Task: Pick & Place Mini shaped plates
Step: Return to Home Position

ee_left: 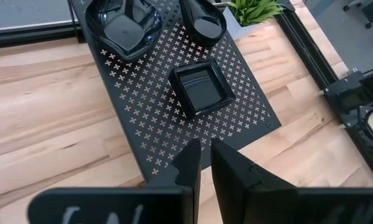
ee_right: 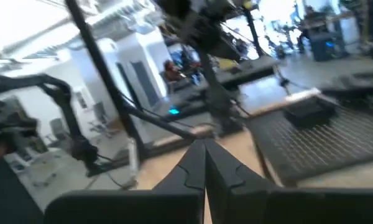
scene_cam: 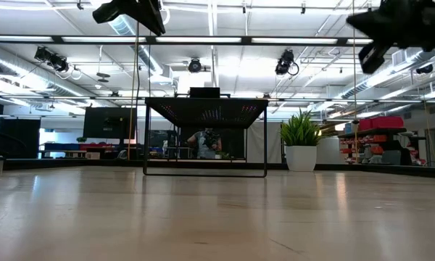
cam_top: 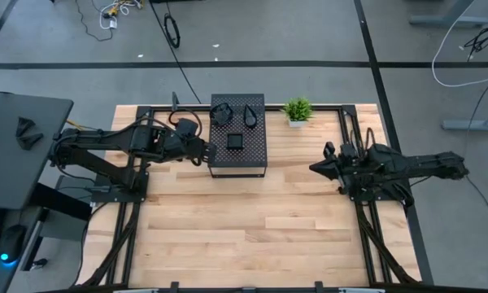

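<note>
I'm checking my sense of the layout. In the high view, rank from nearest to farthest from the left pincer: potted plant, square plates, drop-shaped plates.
From the left pincer, beside the left edge of the perforated box:
1. square plates, in the box's middle.
2. drop-shaped plates, toward the box's far edge, right of centre.
3. potted plant, standing right of the box's far corner.

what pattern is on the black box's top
A regular grid of small cross-shaped holes across the black box top, clearest in the left wrist view.
</note>
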{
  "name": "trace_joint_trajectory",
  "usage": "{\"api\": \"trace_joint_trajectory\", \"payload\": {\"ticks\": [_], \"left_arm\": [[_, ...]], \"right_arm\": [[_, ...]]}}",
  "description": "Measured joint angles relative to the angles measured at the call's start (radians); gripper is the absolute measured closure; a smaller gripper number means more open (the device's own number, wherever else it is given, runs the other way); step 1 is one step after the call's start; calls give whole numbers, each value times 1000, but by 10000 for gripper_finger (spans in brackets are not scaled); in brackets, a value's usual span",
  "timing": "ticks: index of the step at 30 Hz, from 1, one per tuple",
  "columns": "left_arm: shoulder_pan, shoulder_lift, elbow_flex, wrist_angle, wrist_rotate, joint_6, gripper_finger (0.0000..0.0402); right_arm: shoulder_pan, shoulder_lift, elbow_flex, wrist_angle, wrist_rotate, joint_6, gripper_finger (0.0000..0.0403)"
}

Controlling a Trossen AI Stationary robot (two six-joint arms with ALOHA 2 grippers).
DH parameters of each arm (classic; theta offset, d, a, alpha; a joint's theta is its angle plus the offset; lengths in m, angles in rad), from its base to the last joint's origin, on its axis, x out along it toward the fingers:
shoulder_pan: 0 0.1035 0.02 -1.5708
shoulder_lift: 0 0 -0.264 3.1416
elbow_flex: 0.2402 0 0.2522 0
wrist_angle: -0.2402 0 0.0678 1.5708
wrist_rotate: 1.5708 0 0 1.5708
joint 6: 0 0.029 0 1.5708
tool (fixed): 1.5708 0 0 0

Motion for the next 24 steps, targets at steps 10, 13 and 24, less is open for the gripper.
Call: {"api": "trace_joint_trajectory", "payload": {"ticks": [10, 13, 24], "left_arm": [[0, 0, 0, -1, 13, 0, 362], [0, 0, 0, 0, 13, 0, 362], [0, 0, 0, 0, 13, 0, 362]], "right_arm": [[-124, -142, -54, -177, -59, -5, 402], [-128, -216, -54, -259, -52, -5, 402], [-128, -279, -143, -200, -52, -15, 403]]}}
